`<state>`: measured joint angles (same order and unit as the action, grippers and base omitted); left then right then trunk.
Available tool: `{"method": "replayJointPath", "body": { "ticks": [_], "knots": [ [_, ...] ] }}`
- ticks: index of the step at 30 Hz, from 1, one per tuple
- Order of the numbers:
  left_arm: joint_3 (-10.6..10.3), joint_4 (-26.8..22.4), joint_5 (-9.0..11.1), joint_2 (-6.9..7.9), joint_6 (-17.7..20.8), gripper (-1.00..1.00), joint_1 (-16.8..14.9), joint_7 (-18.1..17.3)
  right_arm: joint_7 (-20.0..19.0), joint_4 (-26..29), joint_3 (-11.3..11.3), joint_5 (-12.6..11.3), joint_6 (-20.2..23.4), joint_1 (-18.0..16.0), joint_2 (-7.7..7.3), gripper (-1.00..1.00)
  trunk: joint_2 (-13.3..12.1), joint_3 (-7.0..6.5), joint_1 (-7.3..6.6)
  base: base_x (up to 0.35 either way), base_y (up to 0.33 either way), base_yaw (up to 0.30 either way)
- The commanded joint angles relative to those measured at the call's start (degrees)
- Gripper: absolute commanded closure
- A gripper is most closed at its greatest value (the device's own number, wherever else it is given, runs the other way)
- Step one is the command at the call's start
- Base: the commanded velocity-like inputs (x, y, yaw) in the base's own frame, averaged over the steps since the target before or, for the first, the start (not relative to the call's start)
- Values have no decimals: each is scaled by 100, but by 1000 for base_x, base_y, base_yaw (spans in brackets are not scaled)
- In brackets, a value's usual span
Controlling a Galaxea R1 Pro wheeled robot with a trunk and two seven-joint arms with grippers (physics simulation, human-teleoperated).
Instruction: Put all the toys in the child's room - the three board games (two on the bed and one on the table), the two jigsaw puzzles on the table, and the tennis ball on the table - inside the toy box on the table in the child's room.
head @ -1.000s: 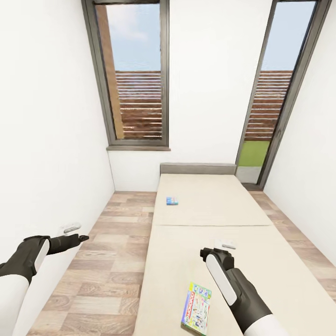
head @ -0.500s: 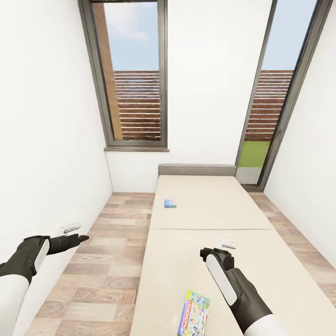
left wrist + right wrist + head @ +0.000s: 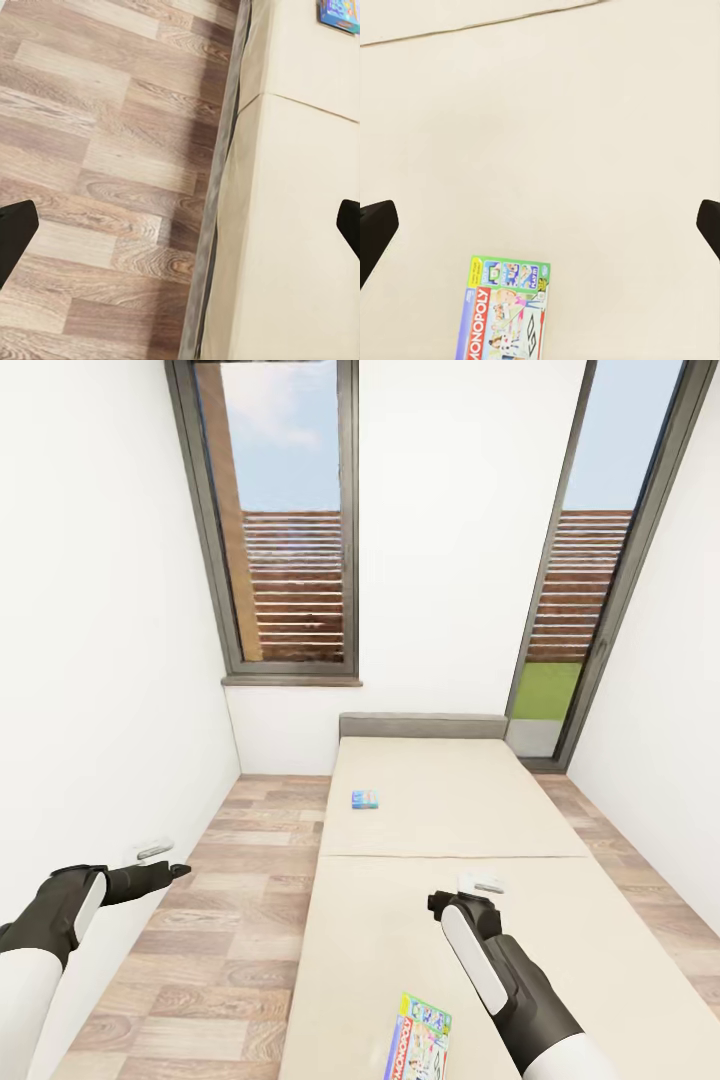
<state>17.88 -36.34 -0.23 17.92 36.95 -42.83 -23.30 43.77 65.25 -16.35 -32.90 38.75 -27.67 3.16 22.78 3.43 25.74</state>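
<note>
Head view: my right gripper [image 3: 442,905] hangs spread wide and empty over the bed [image 3: 600,920], Monopoly box [image 3: 418,1039] flat near-left of it, likely light, stiff, thin, so I'd pinch a long edge; left gripper [image 3: 180,870] also apart, empty.

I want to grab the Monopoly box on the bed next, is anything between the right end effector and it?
Nothing visible. The right end effector hangs open above bare bed, and the Monopoly box lies flat on the mattress with only plain sheet between them.
</note>
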Motion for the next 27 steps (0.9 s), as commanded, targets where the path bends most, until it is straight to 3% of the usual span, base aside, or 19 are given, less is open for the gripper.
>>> {"method": "replayJointPath", "body": {
  "ticks": [1, 27],
  "knots": [
    [23, -5, -3, -11, 40, -100, -6, -25, 55, 6, -10, -50, 12, -7, -1, -100, 14, 14, 4, 10, 0, 0],
    [23, -5, -3, -43, 40, -100, -6, -25, 38, -17, -38, -62, 19, -7, 48, -100, 14, 128, 4, 1, 0, 0]
  ]
}}
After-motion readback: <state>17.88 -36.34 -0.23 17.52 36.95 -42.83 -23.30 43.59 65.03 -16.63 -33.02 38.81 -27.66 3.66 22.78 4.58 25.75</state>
